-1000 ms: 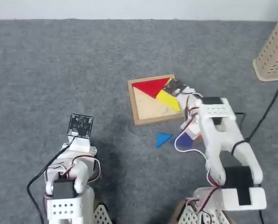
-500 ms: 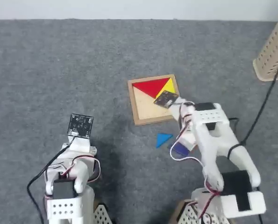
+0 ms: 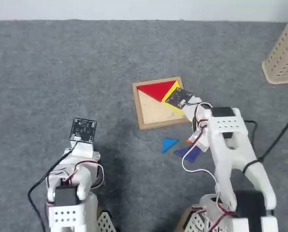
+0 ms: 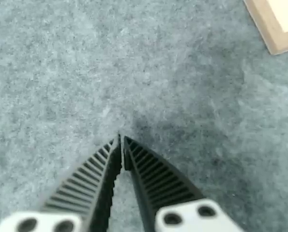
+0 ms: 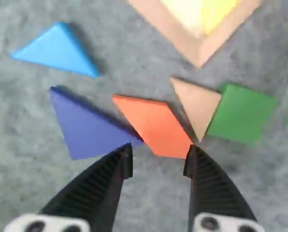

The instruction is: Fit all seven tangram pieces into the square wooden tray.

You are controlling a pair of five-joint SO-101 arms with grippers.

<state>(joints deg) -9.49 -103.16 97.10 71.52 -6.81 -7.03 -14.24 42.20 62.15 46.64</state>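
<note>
The square wooden tray [image 3: 143, 119] lies mid-table with a red triangle [image 3: 155, 91] and a yellow triangle [image 3: 173, 91] in it; its corner [image 5: 198, 48] shows in the right wrist view. Loose on the carpet lie a light blue triangle [image 5: 56, 50] [image 3: 169, 144], a dark blue triangle [image 5: 85, 128] [image 3: 189, 153], an orange parallelogram [image 5: 154, 126], a tan triangle [image 5: 197, 105] and a green square [image 5: 240, 112]. My right gripper [image 5: 158, 157] hangs open just above the orange parallelogram, fingers on either side of its near corner. My left gripper [image 4: 121, 141] is shut over bare carpet.
A beige basket with rows of holes stands at the far right edge. The left arm [image 3: 78, 174] rests at the near left, well away from the tray. Grey carpet stretches open to the left and behind the tray.
The right arm swung from the tray's right corner toward the near side, over the loose pieces. The yellow triangle stays in the tray. The left arm has kept still.
</note>
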